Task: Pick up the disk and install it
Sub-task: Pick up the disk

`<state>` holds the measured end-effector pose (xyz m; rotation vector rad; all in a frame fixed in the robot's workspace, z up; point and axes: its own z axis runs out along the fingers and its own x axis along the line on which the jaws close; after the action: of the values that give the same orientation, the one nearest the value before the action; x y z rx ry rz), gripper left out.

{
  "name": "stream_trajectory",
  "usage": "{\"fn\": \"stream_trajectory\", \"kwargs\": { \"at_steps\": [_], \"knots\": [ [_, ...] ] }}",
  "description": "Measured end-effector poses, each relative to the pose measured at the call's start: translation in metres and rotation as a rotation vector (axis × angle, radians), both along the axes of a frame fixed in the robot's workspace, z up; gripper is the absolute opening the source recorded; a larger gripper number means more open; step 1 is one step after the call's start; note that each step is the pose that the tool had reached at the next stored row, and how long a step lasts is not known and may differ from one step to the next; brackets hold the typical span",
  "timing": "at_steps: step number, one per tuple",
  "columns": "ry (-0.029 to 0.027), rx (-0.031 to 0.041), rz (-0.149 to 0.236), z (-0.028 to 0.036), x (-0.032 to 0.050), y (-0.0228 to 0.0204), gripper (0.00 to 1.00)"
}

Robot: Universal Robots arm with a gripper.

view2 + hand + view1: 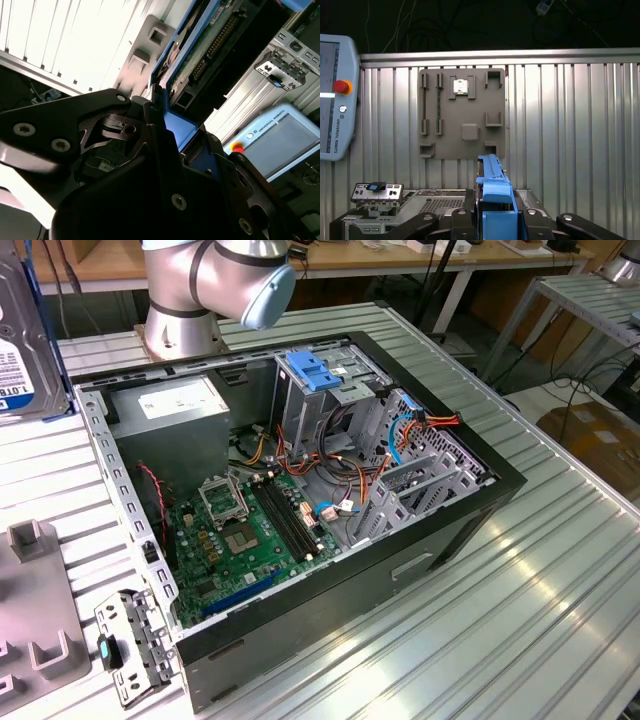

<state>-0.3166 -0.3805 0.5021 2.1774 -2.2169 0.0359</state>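
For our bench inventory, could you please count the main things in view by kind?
disk: 1
open computer case: 1
grey holder plate: 1
teach pendant: 1
metal bracket: 1
Total: 5

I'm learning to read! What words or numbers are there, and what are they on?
Nothing here can be quoted safely.
Label on the disk: print cut off by the picture's edge, not readable whole.
Side of the teach pendant: tiny sideways print, too small to trust.
Sticker on the power supply: too blurred to read.
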Motion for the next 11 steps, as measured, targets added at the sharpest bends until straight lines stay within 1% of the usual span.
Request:
{"fn": "stream_trajectory", "kwargs": {
  "at_steps": [1,3,7,9,11],
  "knots": [
    [0.0,0.0,0.0,0.0,0.0022,0.0,0.37],
    [0.0,0.0,0.0,0.0,0.0093,0.0,0.37],
    [0.0,0.0,0.0,0.0,0.016,0.0,0.37],
    [0.0001,0.0,0.0,0.0,0.0215,0.0,0.37],
    [0.0,0.0,0.0,0.0,0.0252,0.0,0.37]
  ]
}}
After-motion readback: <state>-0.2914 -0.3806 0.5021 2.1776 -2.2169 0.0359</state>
